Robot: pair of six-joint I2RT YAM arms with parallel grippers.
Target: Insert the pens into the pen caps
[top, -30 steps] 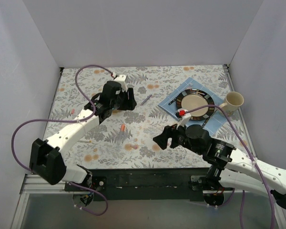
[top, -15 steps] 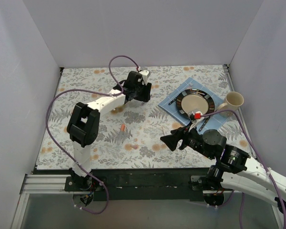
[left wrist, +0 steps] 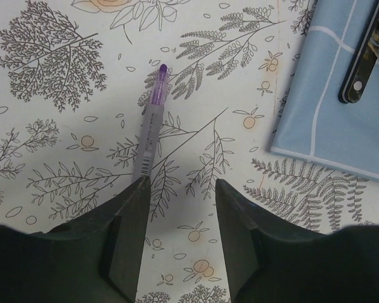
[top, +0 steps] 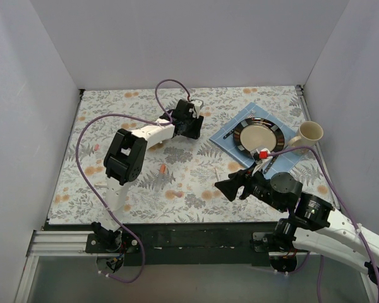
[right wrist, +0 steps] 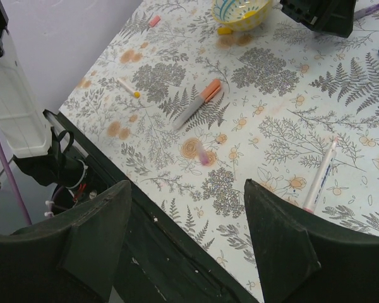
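A purple-grey pen [left wrist: 151, 123] lies on the floral cloth, its near end touching the tip of my left finger. My left gripper [left wrist: 180, 189] [top: 189, 128] hovers over it, open, with only cloth between the jaws. My right gripper [right wrist: 186, 186] [top: 230, 187] hangs open and empty over the table's near edge. Ahead of it lie a white pen with an orange cap [right wrist: 196, 104] [top: 162, 169], a loose purplish cap [right wrist: 203, 153] and a pale pen [right wrist: 321, 173]. A short white pen [right wrist: 127, 86] and a pink cap [right wrist: 154, 21] lie further left.
A blue napkin [left wrist: 328, 113] with a knife [left wrist: 366, 57] lies right of the purple pen. On the napkin stands a dark-rimmed plate [top: 259, 134], with a cream mug [top: 309, 134] beside it. A yellow bowl [right wrist: 241, 12] sits near the left arm. White walls close in the table.
My left arm has moved a little right and down, over the purple pen. My right gripper has drifted a little right.
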